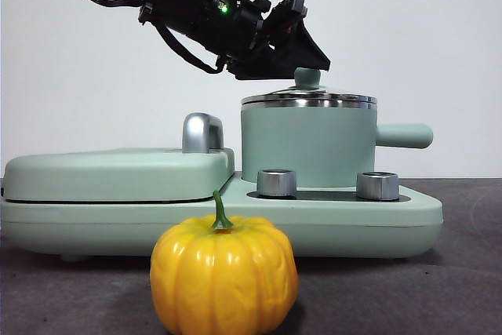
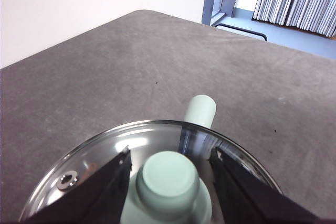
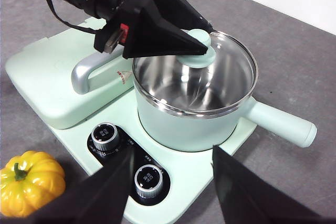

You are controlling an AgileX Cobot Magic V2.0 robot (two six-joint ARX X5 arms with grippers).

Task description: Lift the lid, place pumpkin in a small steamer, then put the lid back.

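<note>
A mint-green small steamer (image 1: 307, 145) stands on a wide mint-green appliance base (image 1: 337, 213) on a grey table (image 2: 131, 72), with its straight side handle (image 3: 281, 121) sticking out to one side. The glass lid (image 3: 226, 59) sits flat on the pot's steel rim, not yet lifted. The left gripper (image 2: 170, 167) comes down over the lid at a slant from above. Its two black jaws stand spread, one on each side of the small mint-green knob (image 2: 169, 179) — the knob lies squarely between them, and from the wrist view a narrow gap shows on either side, so they bracket it rather than pinch it. This is the relation the coming move seems to turn on: the knob is already centred in the jaws and stands upright, so closing on it and rising straight up looks like what is needed. The pumpkin (image 1: 224, 276) rests on the table in front of the base, well apart from the pot, its green stem (image 1: 220, 213) pointing up. The right gripper (image 3: 170, 182) hangs high off to the right, beyond the base's right end, jaws spread and empty, with the pumpkin off to one side below it — the left is the nearer arm to the pumpkin. A flat mint-green cover (image 1: 118, 172) with a silver handle (image 1: 202, 132) lies beside the pot.
</note>
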